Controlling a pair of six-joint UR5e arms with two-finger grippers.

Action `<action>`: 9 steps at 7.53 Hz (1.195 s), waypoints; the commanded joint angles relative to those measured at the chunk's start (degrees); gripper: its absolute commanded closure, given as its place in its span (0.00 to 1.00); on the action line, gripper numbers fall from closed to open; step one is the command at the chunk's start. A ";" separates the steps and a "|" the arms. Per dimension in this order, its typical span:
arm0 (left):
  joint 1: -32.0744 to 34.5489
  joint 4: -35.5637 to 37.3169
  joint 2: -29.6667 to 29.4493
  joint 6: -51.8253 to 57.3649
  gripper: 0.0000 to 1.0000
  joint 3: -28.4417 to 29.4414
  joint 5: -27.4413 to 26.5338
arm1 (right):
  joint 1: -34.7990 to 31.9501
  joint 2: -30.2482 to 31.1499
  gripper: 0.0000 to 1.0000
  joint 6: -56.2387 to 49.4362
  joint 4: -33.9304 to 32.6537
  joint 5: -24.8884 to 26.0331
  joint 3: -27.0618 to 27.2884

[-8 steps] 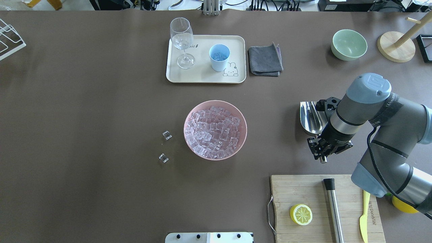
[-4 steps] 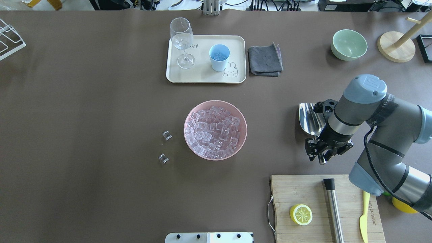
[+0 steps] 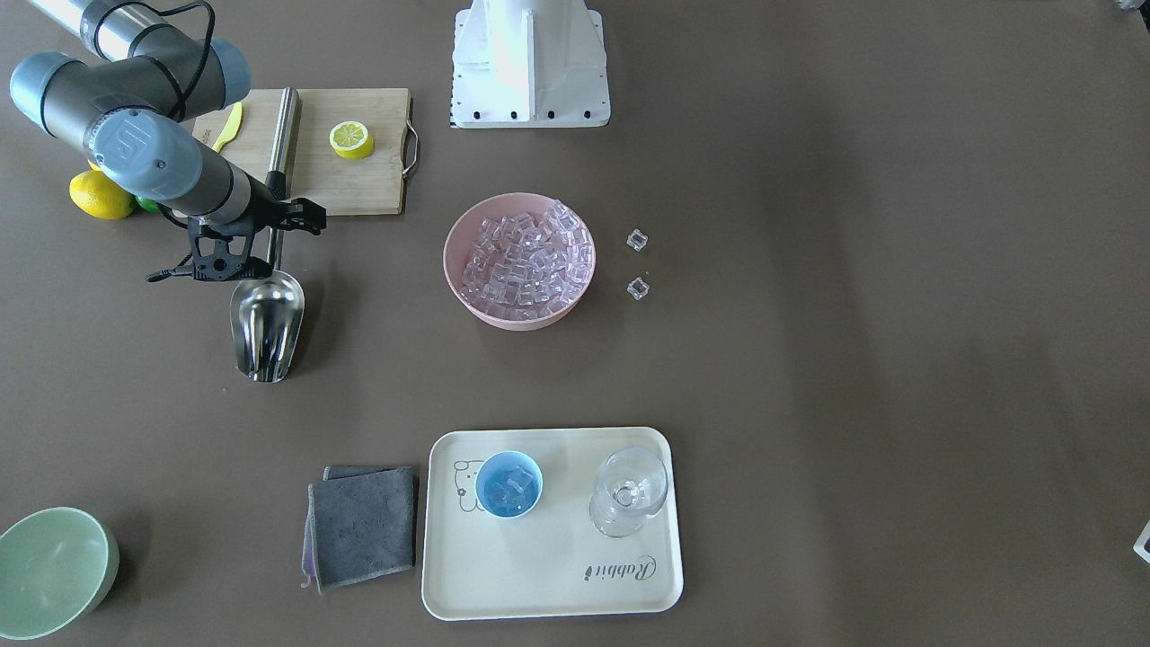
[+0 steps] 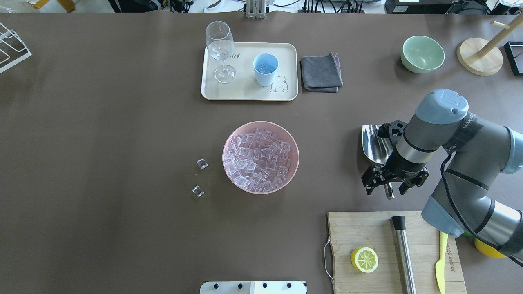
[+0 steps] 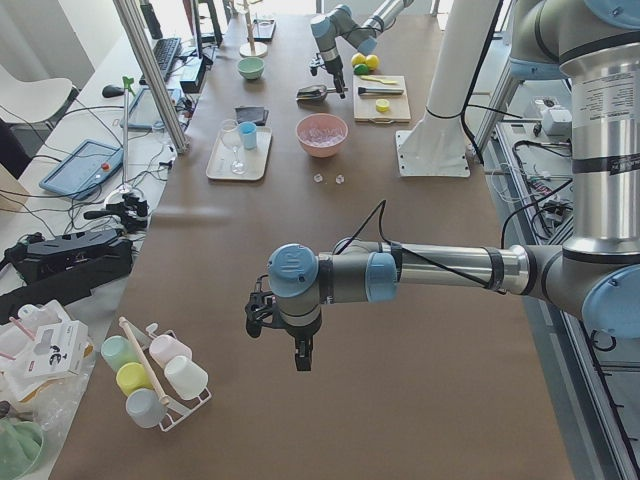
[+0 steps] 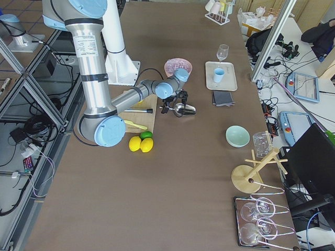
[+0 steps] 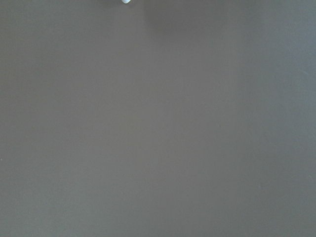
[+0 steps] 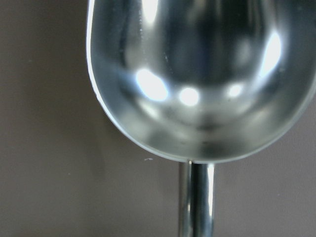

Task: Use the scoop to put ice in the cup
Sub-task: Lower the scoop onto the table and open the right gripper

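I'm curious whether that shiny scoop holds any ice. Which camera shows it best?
The right wrist view: the scoop fills the frame, trough empty. Front-facing shows the trough too, but small; overhead, the arm half hides it; side views show it tiny; left wrist, only table.

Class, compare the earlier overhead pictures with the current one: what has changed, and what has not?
The right claw shifted slightly left and spread its jaws over the scoop handle, seemingly letting go. The cup, pink bowl and loose ice cubes stayed put.
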State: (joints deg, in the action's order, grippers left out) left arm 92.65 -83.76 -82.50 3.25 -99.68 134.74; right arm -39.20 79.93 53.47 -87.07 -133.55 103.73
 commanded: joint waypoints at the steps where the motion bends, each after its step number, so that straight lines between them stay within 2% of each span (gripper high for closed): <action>1: -0.10 0.00 -0.03 0.00 0.01 0.01 0.00 | -0.26 0.13 0.01 -0.12 -0.46 -0.48 1.90; 3: -0.19 0.00 -0.03 0.00 0.01 0.01 0.00 | -5.24 0.49 0.01 -2.99 -0.82 -0.22 4.10; 5: -0.19 0.00 -0.03 0.09 0.01 0.10 0.00 | -8.16 1.36 0.01 -12.99 -0.82 1.00 4.02; 7: -0.28 0.00 -0.03 0.09 0.01 0.10 0.00 | -9.92 3.90 0.01 -16.10 -0.82 5.56 3.94; 9: -0.28 0.00 -0.03 0.09 0.02 0.10 0.00 | -15.35 7.93 0.01 -23.45 -0.47 6.11 4.11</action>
State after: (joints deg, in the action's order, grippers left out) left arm 92.40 -83.76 -82.53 3.34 -99.60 134.74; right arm -50.34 84.48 36.34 -87.83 -128.57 107.78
